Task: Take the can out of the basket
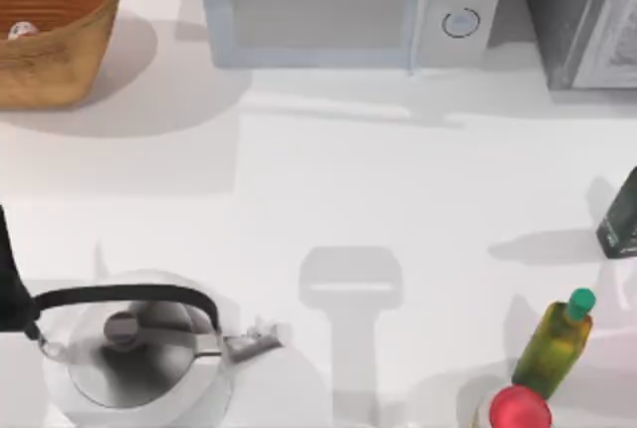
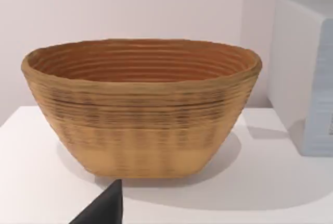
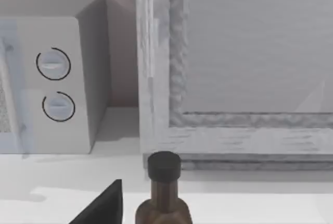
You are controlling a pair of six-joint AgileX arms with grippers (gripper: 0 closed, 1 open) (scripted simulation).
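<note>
Top view: the basket (image 1: 55, 35) sits at the table's far left corner, left of the microwave (image 1: 348, 5), with the can (image 1: 22, 31) lying inside it against the ribbed inner wall at the frame's edge. Well in front of the basket, at the near left, stands a steel kettle (image 1: 134, 348) under a black handle, and a dark part of the left arm (image 1: 12, 284) shows at the frame edge just beside that kettle. Far across the table from the basket, at the near right, a green-capped yellow-green bottle (image 1: 557, 343) stands just beside a red-capped white container (image 1: 518, 410); a dark object (image 1: 622, 214) sits at the right edge beyond them. The left wrist view faces the basket's tan outer wall (image 2: 140, 130) head-on, a single dark fingertip (image 2: 104, 208) low in the frame short of it; whether that gripper is spread or closed cannot be told. The right wrist view looks past a dark-capped brown bottle (image 3: 164, 193) toward the microwave's dials (image 3: 53, 63) and a grey cabinet (image 3: 234, 62); again one fingertip (image 3: 104, 206) shows, its state unreadable.
</note>
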